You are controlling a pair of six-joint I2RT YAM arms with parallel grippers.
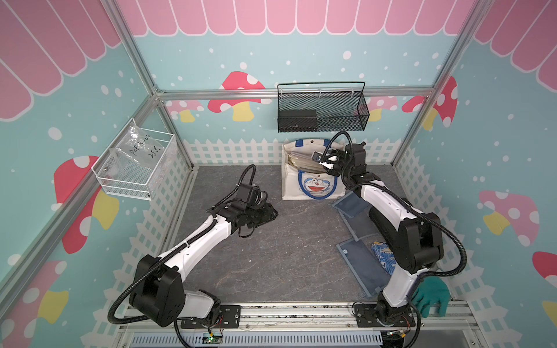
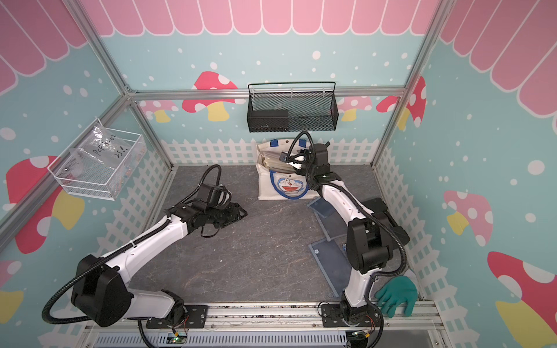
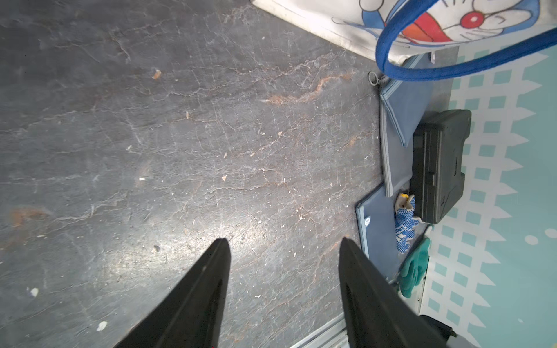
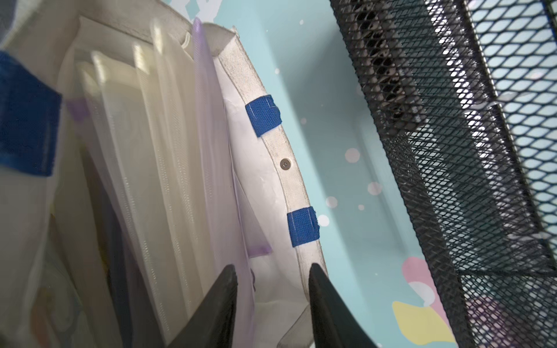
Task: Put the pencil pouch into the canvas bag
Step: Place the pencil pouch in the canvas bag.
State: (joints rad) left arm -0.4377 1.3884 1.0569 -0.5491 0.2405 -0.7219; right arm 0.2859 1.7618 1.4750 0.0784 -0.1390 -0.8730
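Note:
The cream canvas bag (image 1: 292,186) with blue straps and a blue cat face stands at the back of the table in both top views (image 2: 266,186). Several translucent pencil pouches (image 4: 168,150) stand upright inside it, a purple-tinted one (image 4: 208,150) nearest the back wall. My right gripper (image 4: 271,268) hovers over the bag's mouth (image 1: 324,164), open. One finger is by the purple pouch and the other by the bag's back rim (image 4: 289,180); they clamp nothing. My left gripper (image 3: 283,241) is open over bare table (image 1: 271,214), left of the bag.
A black wire-mesh basket (image 1: 322,111) hangs just above the bag. A white wire basket (image 1: 135,168) hangs on the left wall. Blue-grey zip pouches (image 1: 349,208) (image 1: 360,265), a black case (image 3: 437,162), a blue-dotted glove (image 1: 382,253) and a green glove (image 1: 431,296) lie at the right.

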